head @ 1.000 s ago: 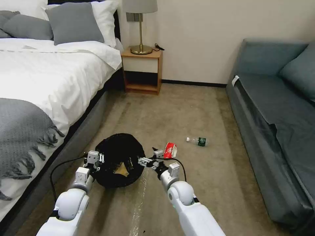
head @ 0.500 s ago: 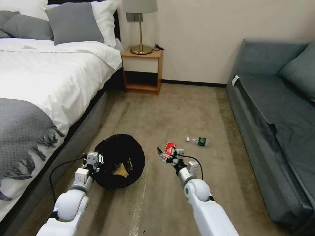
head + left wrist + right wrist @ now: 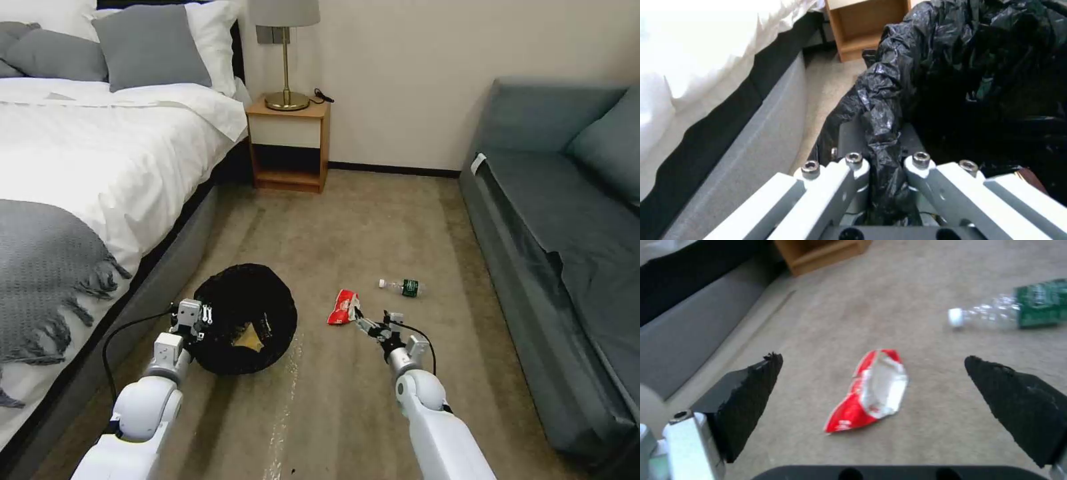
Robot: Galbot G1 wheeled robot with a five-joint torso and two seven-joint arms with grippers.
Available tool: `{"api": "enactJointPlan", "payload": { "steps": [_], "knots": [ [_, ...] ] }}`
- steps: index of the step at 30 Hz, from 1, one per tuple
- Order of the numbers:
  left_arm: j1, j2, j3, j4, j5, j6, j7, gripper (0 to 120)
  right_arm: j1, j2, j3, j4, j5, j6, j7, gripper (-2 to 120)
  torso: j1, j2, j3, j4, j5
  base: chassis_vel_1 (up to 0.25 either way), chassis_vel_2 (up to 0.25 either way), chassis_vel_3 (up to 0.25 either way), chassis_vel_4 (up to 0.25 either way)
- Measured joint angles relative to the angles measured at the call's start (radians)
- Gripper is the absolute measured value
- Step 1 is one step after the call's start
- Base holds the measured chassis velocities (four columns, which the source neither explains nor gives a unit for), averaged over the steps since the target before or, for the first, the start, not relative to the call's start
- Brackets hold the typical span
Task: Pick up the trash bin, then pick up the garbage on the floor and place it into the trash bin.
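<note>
Left gripper (image 3: pixel 198 321) was clamped on the trash bin (image 3: pixel 247 317) liner at its nine o'clock rim, while right gripper (image 3: pixel 371 325), fingers spread, hovered at four o'clock of the red-and-white wrapper (image 3: pixel 343 307) on the carpet (image 3: pixel 373 227).

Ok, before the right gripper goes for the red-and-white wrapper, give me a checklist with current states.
1. Left gripper clamped on the trash bin liner: ok, black plastic is pinched between its fingers.
2. Right gripper open: ok, fingers spread wide.
3. Red-and-white wrapper lined up between the fingers: ok in the right wrist view.
4. Wrapper free of other items: ok, the bottle lies apart from it on the carpet.
5. Gripper height above the wrapper: cannot tell.
6. Bin mouth open to receive it: ok, opening faces up, with a gold-brown packet already inside.
</note>
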Motion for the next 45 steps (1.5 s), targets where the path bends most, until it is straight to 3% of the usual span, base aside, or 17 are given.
{"api": "enactJointPlan", "payload": {
  "steps": [20,45],
  "knots": [
    [-0.005,0.006,-0.003,-0.001,0.001,-0.001,0.001,4,-0.001,-0.021,0.054,-0.036,0.048,0.032,-0.024,100,0.0,0.0,0.0,0.0001,0.0,0.0,0.0,0.0,0.0],
    [-0.02,-0.007,0.011,0.036,0.007,-0.013,0.008,4,0.0,-0.039,0.065,-0.057,0.055,0.039,-0.041,100,0.0,0.0,0.0,0.0001,0.0,-0.074,0.071,0.074,-0.072]
  ]
}}
